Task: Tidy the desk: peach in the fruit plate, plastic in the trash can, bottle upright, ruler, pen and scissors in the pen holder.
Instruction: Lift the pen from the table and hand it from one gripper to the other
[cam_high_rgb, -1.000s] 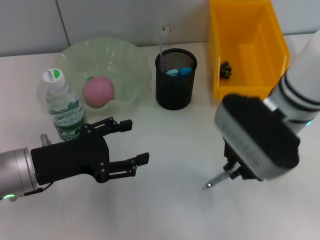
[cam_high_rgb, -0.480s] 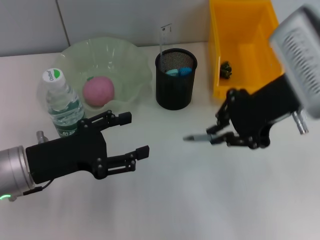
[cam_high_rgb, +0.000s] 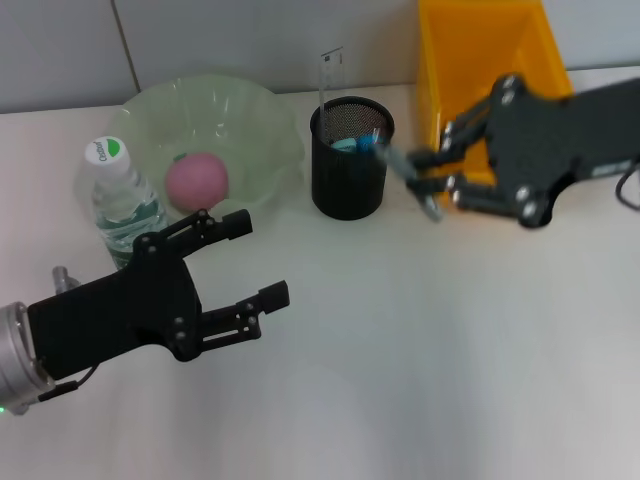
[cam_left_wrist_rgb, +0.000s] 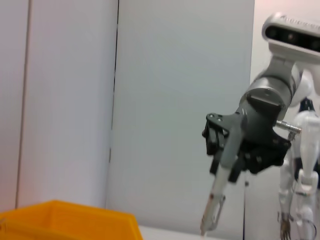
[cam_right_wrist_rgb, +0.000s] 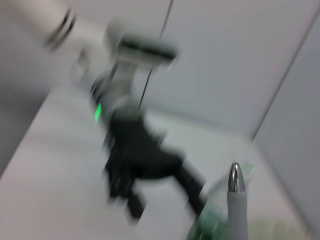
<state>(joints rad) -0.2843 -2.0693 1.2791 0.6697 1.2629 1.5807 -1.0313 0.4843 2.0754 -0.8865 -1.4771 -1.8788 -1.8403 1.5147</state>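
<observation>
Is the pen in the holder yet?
Not yet. The right gripper holds the pen tilted beside the pen holder, its tip at the rim, not inside.

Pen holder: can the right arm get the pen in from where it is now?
Probably yes. The right gripper holds the pen beside the pen holder, tip near the rim; nothing stands between, and the opening has room.

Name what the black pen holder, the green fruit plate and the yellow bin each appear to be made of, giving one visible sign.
Pen holder: probably metal mesh, matte black; fine grid shows.
Fruit plate: likely translucent plastic or glass; pale green, scalloped rim.
Bin: probably moulded plastic; uniform glossy yellow walls.
</observation>
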